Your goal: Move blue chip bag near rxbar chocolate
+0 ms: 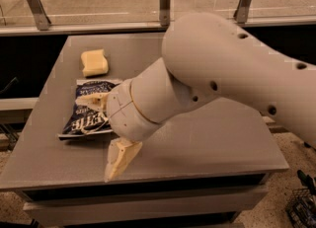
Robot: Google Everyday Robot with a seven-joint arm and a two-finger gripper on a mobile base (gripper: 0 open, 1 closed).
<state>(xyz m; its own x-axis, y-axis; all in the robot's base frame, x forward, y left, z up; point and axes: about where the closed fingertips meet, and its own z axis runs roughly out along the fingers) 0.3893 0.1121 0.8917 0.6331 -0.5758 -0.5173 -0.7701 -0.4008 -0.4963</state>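
Observation:
The blue chip bag (83,116) lies flat on the left part of the grey table (212,143), its white lettering facing up. My gripper (95,139) is at the bag's right edge with its fingers spread wide open. One finger (94,101) reaches over the bag's top. The other finger (118,159) hangs over the table in front of the bag's lower right corner. It holds nothing. The rxbar chocolate is hidden behind my arm.
A pale yellow sponge (94,62) sits at the table's back left, just behind the bag. My bulky white arm (237,74) covers the table's middle and back right. A glass rail with metal posts (164,2) runs behind the table.

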